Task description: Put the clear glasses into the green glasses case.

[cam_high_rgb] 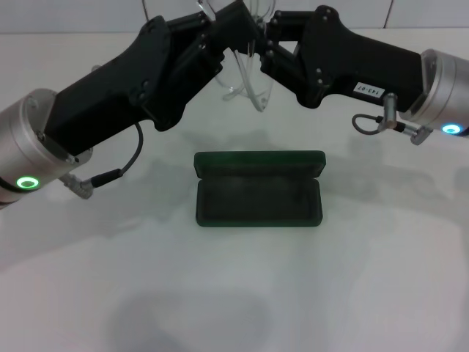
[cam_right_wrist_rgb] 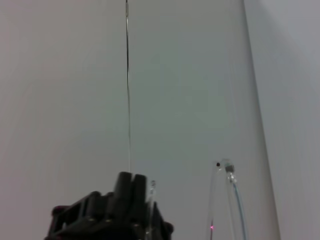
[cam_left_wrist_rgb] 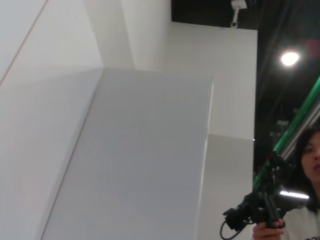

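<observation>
We see both arms raised and meeting above the far part of the white worktop (cam_high_rgb: 234, 293), and between them hang the clear glasses (cam_high_rgb: 248, 77), lifted off the surface, one lens and a curved temple arm showing just below the two black gripper bodies. The left gripper (cam_high_rgb: 233, 22) comes in from one side and the right gripper (cam_high_rgb: 265, 33) from the other, their tips nearly touching at the frame of the glasses; each seems to be at the spectacles, and the fingers of the left one are nearly closed, most likely on the glasses, but we cannot tell whether the fingers of the right one are spread or pressed together, since its tips are hidden behind the bodies. Below and nearer to us than both grippers lies the green glasses case (cam_high_rgb: 259, 189), open, its lid laid back toward the grippers and its dark lining bare; nothing stands between it and the glasses above. In the right wrist view the thin clear temple arms stand up beside a black gripper part against a plain pale wall. The left wrist view looks up at white wall panels, a dark ceiling with a lamp (cam_left_wrist_rgb: 289, 58), and a person (cam_left_wrist_rgb: 310, 170) holding a camera (cam_left_wrist_rgb: 260, 207)
</observation>
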Available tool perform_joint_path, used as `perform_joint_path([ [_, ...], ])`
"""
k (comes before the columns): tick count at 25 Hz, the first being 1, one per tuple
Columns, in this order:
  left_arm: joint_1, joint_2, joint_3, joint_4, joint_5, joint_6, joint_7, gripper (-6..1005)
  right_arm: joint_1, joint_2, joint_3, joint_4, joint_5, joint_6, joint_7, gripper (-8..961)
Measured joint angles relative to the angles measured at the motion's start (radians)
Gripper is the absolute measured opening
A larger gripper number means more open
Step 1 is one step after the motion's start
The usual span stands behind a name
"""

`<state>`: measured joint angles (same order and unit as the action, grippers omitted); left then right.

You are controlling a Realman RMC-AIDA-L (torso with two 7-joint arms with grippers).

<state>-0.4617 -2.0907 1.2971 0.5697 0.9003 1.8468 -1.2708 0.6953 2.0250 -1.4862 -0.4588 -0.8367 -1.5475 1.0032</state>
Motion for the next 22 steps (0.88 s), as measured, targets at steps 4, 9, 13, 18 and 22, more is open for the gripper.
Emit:
perform_joint_path([
  [4, 0.000, 0.000, -0.005, -0.011, 0.000, -0.015, 0.007, 35, 0.002, 0.002, -0.019, -0.005, 0.000, 0.006, 0.000, 113],
  [9, 0.000, -0.001, -0.005, -0.016, 0.001, -0.031, 0.016, 35, 0.009, 0.003, -0.032, -0.006, 0.000, 0.015, 0.000, 113],
  [13, 0.000, -0.002, -0.004, -0.016, 0.001, -0.047, 0.019, 35, 0.012, 0.003, -0.051, -0.007, 0.000, 0.024, 0.000, 113],
  [18, 0.001, -0.002, -0.004, -0.019, 0.002, -0.050, 0.019, 34, 0.015, 0.003, -0.062, -0.009, 0.002, 0.034, 0.000, 114],
  [22, 0.003, -0.001, -0.004, -0.027, 0.002, -0.049, 0.019, 34, 0.007, 0.003, -0.050, -0.009, 0.009, 0.034, -0.001, 113],
])
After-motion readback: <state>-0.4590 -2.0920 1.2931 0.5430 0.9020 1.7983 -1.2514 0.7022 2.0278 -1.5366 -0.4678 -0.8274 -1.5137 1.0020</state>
